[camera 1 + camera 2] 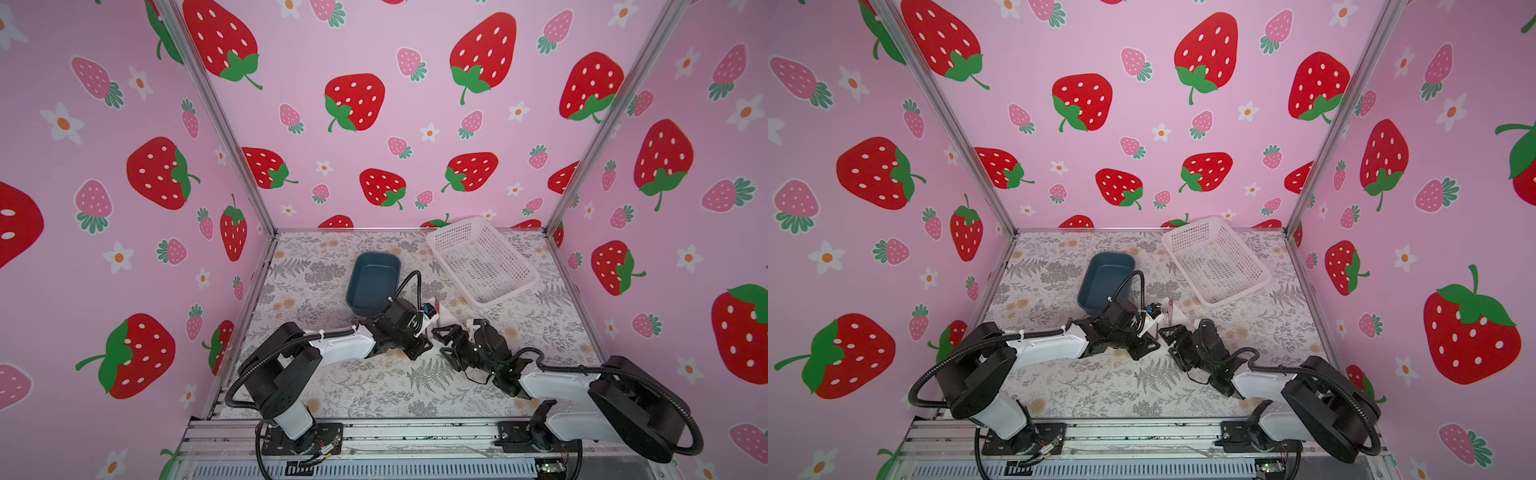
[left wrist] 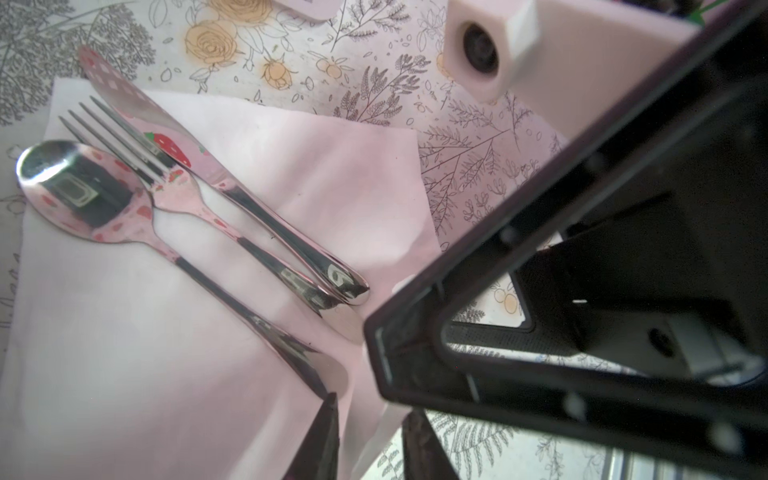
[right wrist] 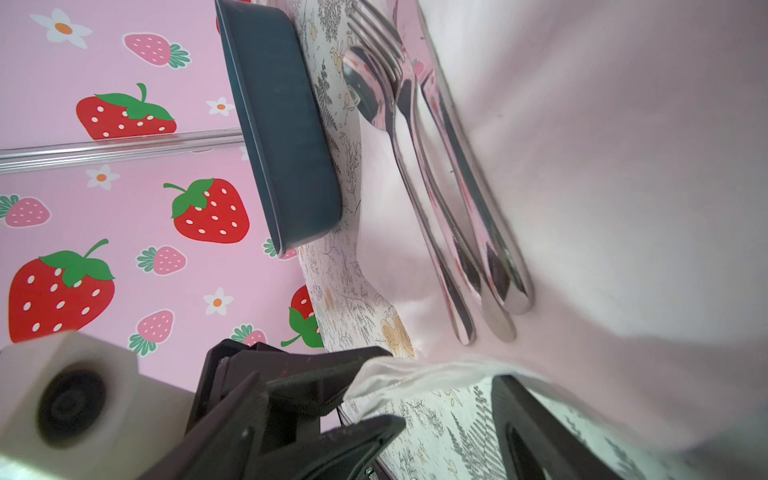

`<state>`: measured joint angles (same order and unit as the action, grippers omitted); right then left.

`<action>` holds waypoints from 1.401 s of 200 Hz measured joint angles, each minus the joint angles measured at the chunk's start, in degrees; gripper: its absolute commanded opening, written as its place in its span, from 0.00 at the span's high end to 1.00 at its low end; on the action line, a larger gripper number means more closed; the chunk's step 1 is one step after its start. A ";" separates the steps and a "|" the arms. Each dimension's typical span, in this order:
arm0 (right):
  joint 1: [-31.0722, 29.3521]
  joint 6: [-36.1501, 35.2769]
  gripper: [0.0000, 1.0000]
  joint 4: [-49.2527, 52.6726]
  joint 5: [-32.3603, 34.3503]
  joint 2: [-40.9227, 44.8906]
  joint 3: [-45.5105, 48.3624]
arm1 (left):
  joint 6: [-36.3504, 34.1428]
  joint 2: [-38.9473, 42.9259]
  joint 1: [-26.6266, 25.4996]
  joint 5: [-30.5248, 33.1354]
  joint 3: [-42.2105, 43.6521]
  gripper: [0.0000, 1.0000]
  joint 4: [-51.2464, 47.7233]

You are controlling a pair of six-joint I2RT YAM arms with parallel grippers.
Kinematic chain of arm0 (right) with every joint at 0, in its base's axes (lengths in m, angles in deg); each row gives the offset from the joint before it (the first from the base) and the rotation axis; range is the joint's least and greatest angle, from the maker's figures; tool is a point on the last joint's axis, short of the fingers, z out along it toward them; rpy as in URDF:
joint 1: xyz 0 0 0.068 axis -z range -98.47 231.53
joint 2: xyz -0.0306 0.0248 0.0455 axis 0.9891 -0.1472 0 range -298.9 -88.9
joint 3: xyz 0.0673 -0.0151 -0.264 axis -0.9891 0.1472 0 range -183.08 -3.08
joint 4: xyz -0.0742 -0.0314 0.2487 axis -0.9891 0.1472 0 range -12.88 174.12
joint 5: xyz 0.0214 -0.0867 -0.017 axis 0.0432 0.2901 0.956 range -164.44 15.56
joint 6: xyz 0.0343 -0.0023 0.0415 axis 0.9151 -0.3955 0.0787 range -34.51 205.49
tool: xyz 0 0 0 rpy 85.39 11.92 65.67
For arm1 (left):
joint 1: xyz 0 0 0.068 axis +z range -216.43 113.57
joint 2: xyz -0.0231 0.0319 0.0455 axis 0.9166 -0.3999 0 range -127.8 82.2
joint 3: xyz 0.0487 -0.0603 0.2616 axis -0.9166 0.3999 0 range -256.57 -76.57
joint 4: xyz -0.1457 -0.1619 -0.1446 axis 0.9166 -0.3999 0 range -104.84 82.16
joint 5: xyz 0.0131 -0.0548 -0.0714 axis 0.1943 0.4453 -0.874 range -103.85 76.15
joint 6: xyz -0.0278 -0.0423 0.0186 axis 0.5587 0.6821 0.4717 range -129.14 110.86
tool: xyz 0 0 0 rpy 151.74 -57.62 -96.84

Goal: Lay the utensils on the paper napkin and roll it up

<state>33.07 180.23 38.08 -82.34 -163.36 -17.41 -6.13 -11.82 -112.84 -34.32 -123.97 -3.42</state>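
Left wrist view: left fingers [image 2: 324, 440] close in on the thin white paper napkin [image 2: 332, 187], likely limp and tearable, toward the surface's front edge. The right fingers [image 2: 399, 353] gape, released, and the slim silver utensils [image 2: 178, 195] look slippery.

Mostly masked from above
In both top views the arms leave us only a sliver of the paper napkin [image 1: 1179, 321] — and the knife [image 3: 473, 187] has its blade cropped in the right wrist view.
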 measured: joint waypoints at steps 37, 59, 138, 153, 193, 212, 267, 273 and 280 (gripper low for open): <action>0.02 -0.02 0.14 0.11 0.24 1.99 1.01 | -0.02 -1.09 0.00 0.46 -1.03 0.89 -0.26; 0.22 -0.31 0.15 2.38 1.18 5.20 1.77 | 0.20 -1.75 0.00 0.63 -2.12 0.90 -0.85; 1.05 -6.73 0.47 17.09 7.02 20.94 5.81 | 3.72 -5.46 0.94 0.98 -8.85 0.90 -6.64; 1.11 -8.44 0.53 20.15 7.67 21.29 5.25 | 4.48 -6.19 1.42 0.98 -9.53 0.91 -8.02; 1.11 -14.49 0.72 25.00 7.28 19.23 1.97 | 6.25 -6.86 2.56 0.83 -10.54 0.93 -10.45; 1.11 -17.57 0.74 25.73 5.86 15.58 -0.90 | 6.84 -6.86 2.95 0.24 -10.95 0.93 -10.78; 1.07 -24.35 0.80 27.39 0.24 4.28 -7.91 | 7.80 -7.69 3.30 -2.25 -13.60 0.99 -12.31; 1.01 -24.79 0.79 27.39 -0.22 3.61 -8.22 | 7.82 -7.80 3.30 -2.45 -13.66 0.99 -12.35; 0.94 -25.31 0.80 27.54 -0.76 2.75 -8.63 | 7.82 -7.89 3.30 -2.69 -13.66 0.99 -12.48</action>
<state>34.01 154.92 65.62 -83.10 -160.60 -26.04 1.69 -19.71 -109.54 -37.01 -137.63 -15.90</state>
